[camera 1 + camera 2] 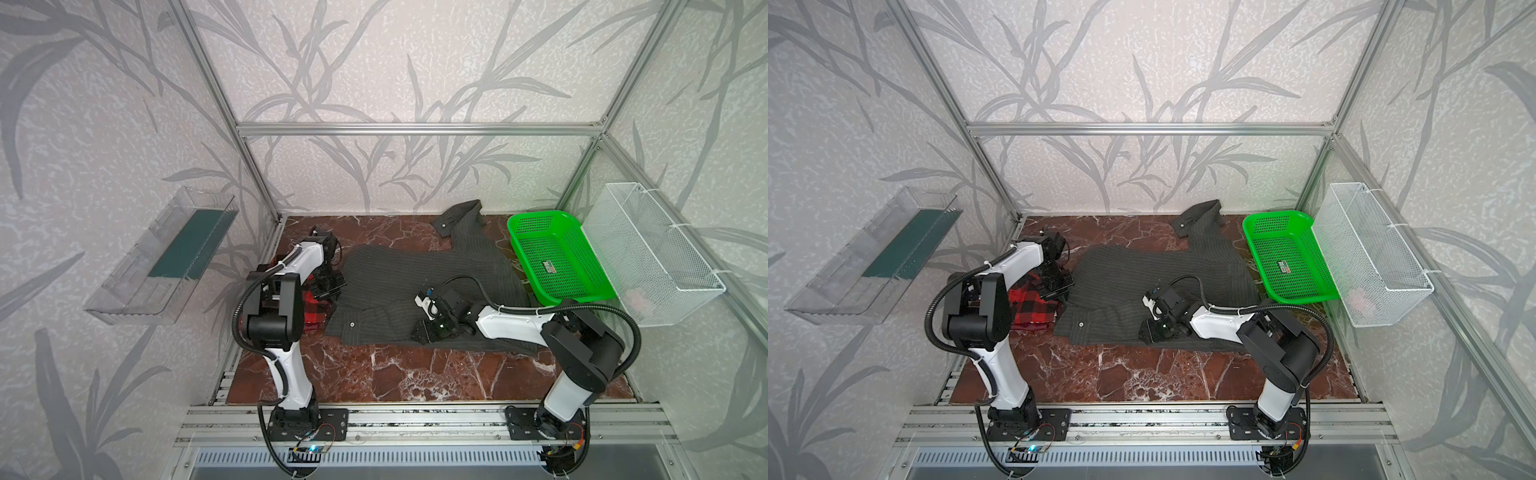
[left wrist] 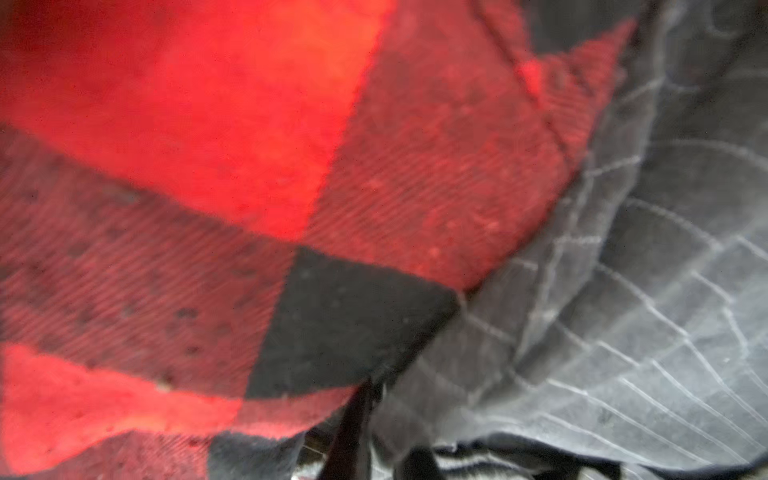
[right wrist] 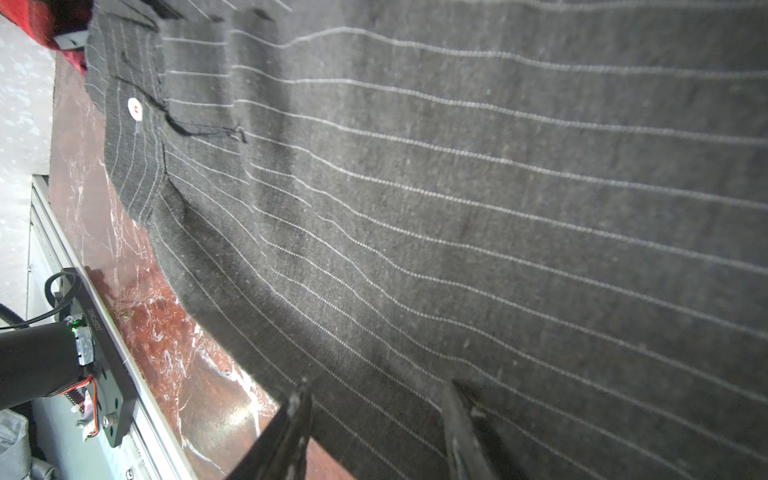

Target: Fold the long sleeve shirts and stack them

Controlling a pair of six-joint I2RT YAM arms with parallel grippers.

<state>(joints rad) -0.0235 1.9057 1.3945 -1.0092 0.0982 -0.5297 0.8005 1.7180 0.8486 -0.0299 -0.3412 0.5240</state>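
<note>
**LIGHTING AND IMAGE QUALITY**

Both top views: even, diffuse, moderately bright light; soft shadows on the tabletop (image 1: 395,374); wide-angle lens splays the frame posts (image 1: 205,75) toward the corners. Left wrist view: close-range blur throughout; red plaid shirt (image 2: 187,124) oversaturated, glowing. Right wrist view: pinstriped shirt (image 3: 457,208) sharp, with a bright patch mid-frame; white glare on the tabletop; right gripper (image 3: 378,386) dark, defocused

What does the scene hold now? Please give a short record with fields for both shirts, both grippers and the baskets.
plaid shirt: left side of the marble table, partly hidden under the left arm
pinstripe shirt: spread over the table's middle, one sleeve toward the back wall
left gripper: low where the two shirts meet; jaws unclear
right gripper: open, at the pinstripe shirt's near edge
green basket: right rear, beside the white wire basket
</note>
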